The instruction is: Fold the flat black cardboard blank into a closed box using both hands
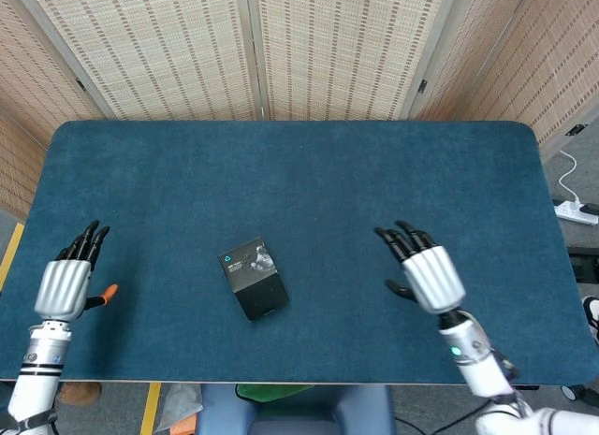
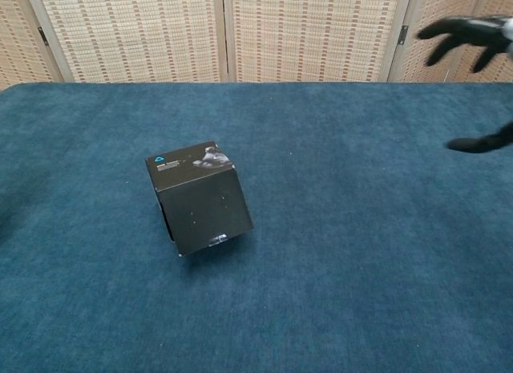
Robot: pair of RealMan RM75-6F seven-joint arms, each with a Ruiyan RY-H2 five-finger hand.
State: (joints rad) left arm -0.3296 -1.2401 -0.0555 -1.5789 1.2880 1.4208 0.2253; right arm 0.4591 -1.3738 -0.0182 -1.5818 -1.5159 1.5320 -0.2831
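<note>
The box [image 1: 253, 277] is set on the table [image 1: 299, 173], near the front edge and slightly left of centre, turned at an angle to the table edges. The left hand [image 1: 65, 283] is placed well to its left, the right hand [image 1: 426, 271] well to its right; neither is touching it.

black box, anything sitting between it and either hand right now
Nothing visible does. Only bare blue table lies between the black box and the left hand, and between it and the right hand. Both hands are open, well apart from it.
</note>
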